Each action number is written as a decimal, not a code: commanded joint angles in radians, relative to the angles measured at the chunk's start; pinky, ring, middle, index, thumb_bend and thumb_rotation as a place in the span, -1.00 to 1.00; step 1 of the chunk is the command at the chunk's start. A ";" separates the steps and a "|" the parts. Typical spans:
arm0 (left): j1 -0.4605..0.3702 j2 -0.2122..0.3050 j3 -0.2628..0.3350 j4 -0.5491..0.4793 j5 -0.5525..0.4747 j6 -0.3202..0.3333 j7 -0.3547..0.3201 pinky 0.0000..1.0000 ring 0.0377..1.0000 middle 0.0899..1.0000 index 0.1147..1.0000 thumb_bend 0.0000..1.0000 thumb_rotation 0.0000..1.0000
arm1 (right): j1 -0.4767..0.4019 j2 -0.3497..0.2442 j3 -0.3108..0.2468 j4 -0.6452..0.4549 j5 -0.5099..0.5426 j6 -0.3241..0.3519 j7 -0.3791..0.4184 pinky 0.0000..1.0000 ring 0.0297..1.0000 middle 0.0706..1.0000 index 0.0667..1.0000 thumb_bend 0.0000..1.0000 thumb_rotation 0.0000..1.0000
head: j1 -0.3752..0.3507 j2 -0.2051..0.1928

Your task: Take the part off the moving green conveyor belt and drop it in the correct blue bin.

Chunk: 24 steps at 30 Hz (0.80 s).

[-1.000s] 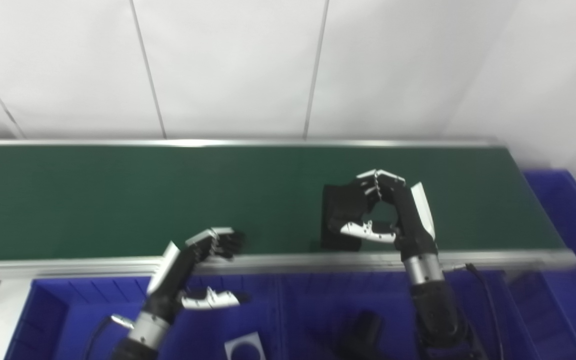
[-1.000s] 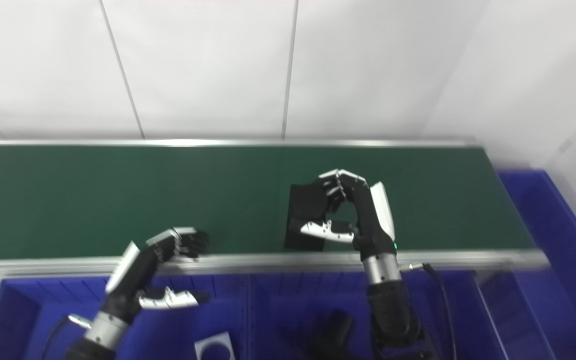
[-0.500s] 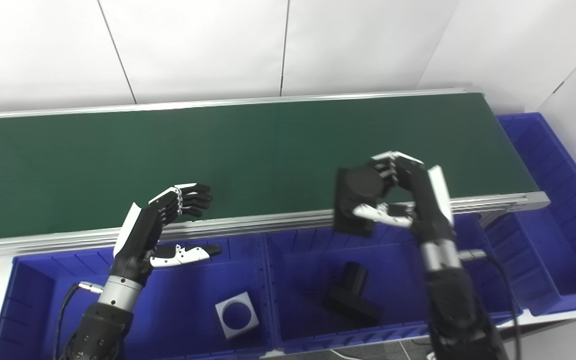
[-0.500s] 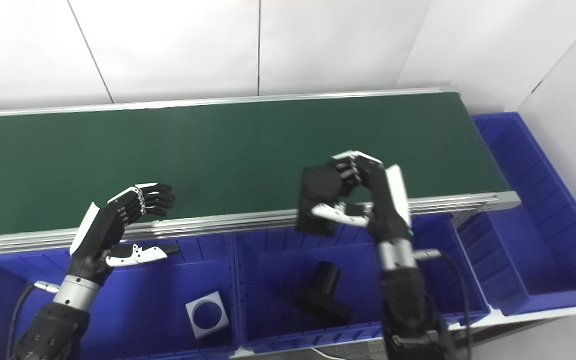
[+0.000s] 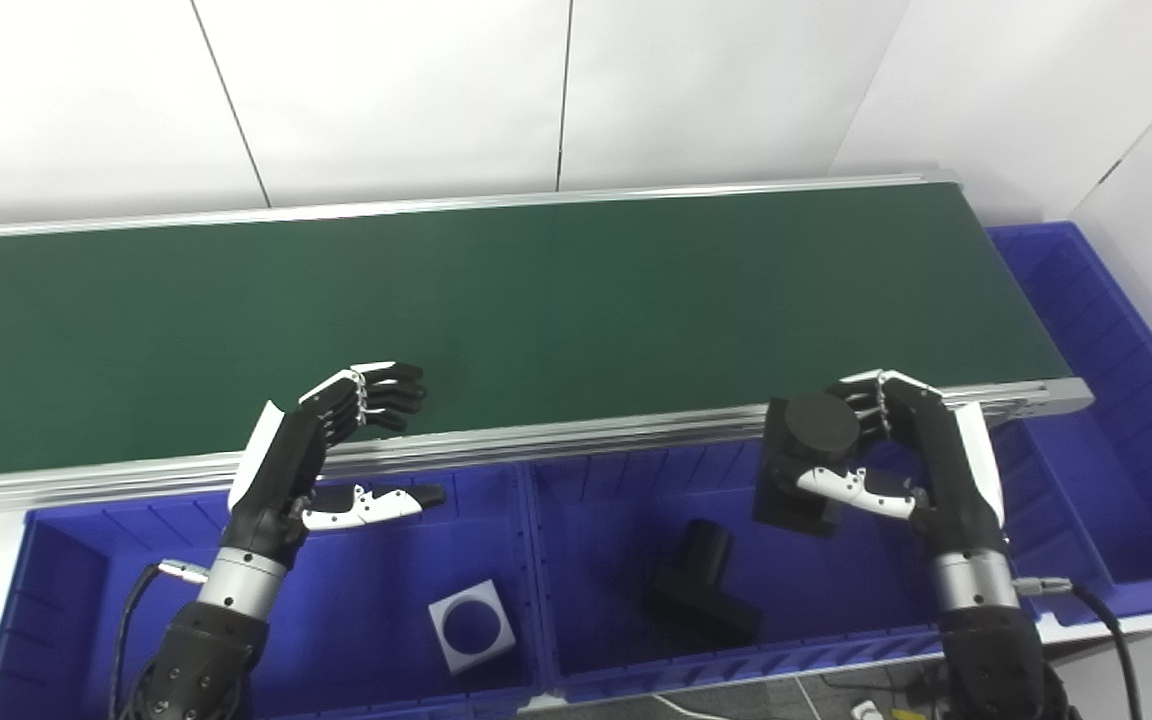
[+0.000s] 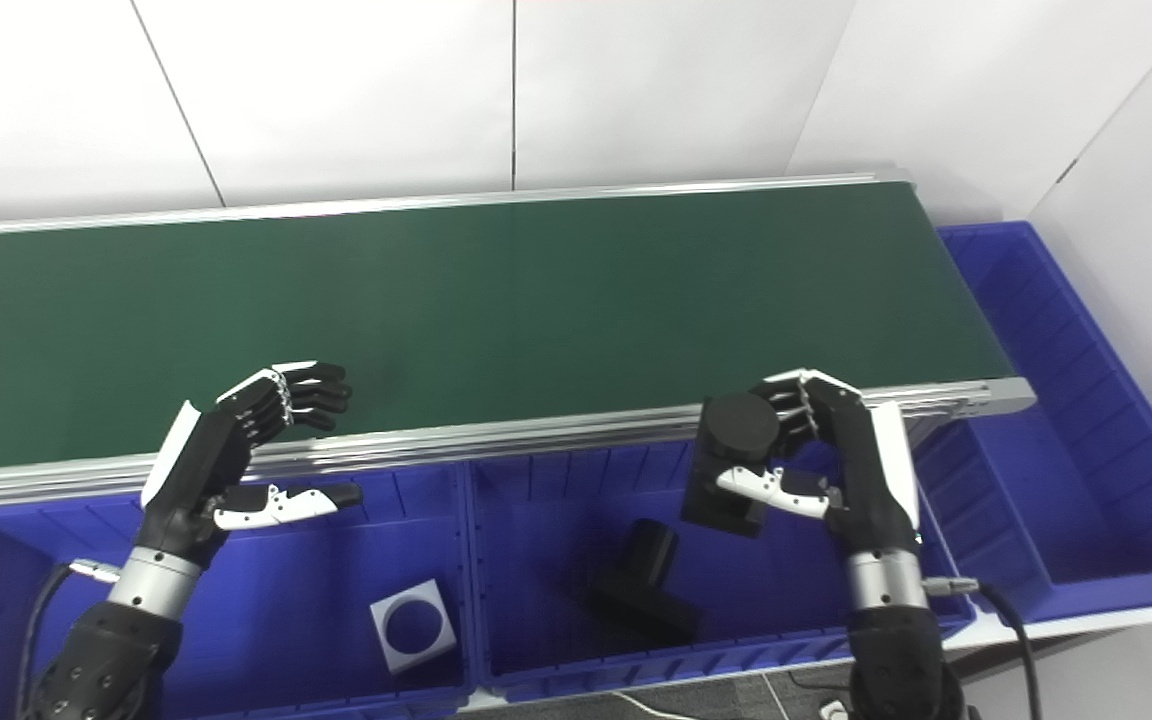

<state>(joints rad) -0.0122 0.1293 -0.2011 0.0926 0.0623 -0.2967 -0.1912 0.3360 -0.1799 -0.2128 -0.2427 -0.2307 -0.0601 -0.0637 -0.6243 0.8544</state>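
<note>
Left hand [image 5: 321,450], lower left of frame: stayed spread, empty, above left bin [image 5: 66,610] holding white part [image 5: 473,637].
Green belt [image 5: 496,290] across centre: bare.
Black part [image 5: 804,462], lower right: pinched by right hand [image 5: 896,460], carried off belt since half-second back, hung over middle bin [image 5: 616,500] above matching black part [image 5: 701,595].
Judged: release next.

the green conveyor belt [image 5: 536,290] runs off the picture's left edge, its far end unseen; the left blue bin [image 5: 66,600] is cut by the bottom and left edges; both forearms leave through the bottom edge; the right hand [image 5: 901,460] covers part of the black part [image 5: 801,470], so its right side is hidden; the far-right bin [image 5: 1116,400] is clipped at the right edge.
</note>
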 commanded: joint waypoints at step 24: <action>-0.012 0.003 0.015 -0.029 -0.009 -0.023 -0.015 0.20 0.29 0.31 0.33 0.33 -1.00 | 0.009 -0.018 -0.047 0.202 -0.013 -0.139 -0.125 -0.13 0.01 -0.11 -0.07 0.06 -0.99 | 0.011 -0.002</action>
<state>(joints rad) -0.0105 0.1298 -0.1923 0.0926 0.0622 -0.2970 -0.2030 0.3470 -0.1902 -0.2468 -0.0029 -0.2437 -0.1450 -0.1649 -0.6136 0.8514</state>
